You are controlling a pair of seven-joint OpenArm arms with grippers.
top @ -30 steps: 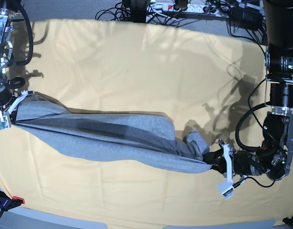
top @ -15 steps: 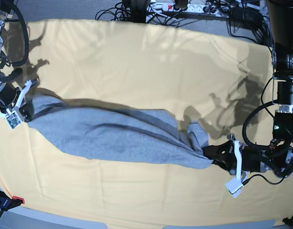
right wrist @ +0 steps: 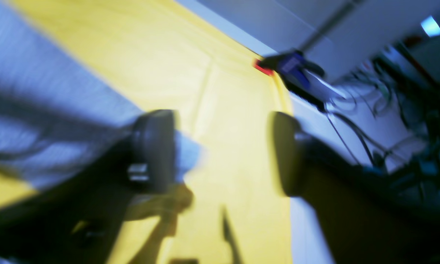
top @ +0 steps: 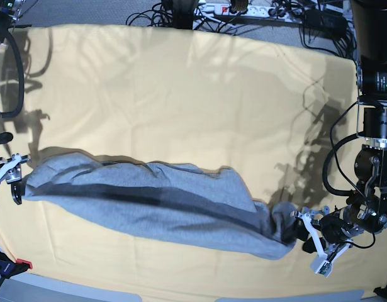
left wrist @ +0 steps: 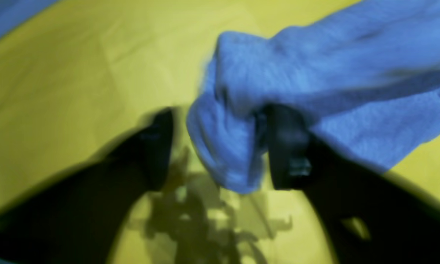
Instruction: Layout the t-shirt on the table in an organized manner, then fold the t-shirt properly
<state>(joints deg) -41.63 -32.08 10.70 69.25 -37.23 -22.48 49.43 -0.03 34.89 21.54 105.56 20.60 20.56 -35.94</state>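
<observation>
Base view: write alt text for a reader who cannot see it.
A grey t-shirt lies bunched in a long diagonal strip across the yellow-clothed table. The right gripper stands open at one end, the left gripper open at the other. Cables trail behind.

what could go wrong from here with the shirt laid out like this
1. The t-shirt lies as a long bunched roll, not flat; folding it now would likely lock in the twist.
2. The left hand is open, but cloth sits bunched between its fingers, so pulling away might drag that end along.
3. The shirt's other end touches one finger of the open right hand near the table edge; a snag could pull it toward the edge.
</observation>
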